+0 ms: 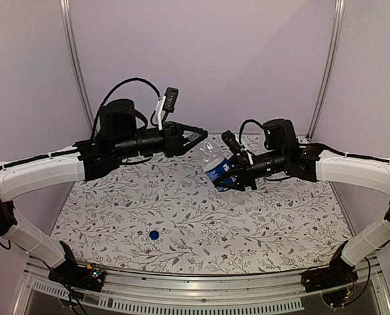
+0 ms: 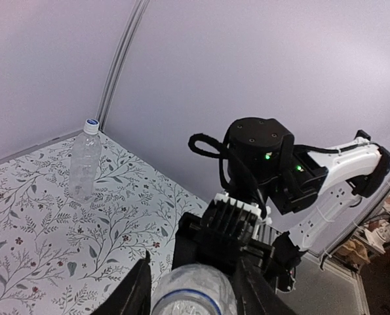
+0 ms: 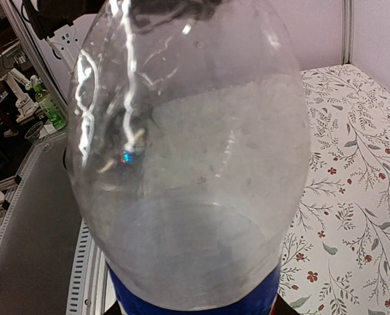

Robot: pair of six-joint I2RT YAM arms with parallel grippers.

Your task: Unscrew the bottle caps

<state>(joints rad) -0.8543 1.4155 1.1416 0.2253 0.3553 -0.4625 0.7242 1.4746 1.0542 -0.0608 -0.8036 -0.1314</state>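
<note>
Where the two arms meet at the centre of the overhead view, item one: labelled bottle (image 1: 212,159), clear with a blue band, held off the desk (image 1: 273,226) and tilted, neck toward the upper left. Right gripper (image 1: 230,176): jaws clenched on this bottle at the band; the bottle's clear body fills its wrist view. Left gripper (image 1: 201,136): jaws released, spread to either side of the bottle's neck end, which sits at the bottom edge of the left wrist view; whether they touch it cannot be told. Item two: blue cap (image 1: 154,234), lying alone on the desk, lower left of centre, well apart from both grippers. Item three: plain bottle (image 2: 84,164), upright on the desk at the upper left of the left wrist view, white-and-blue cap (image 2: 91,123) on its neck.
</note>
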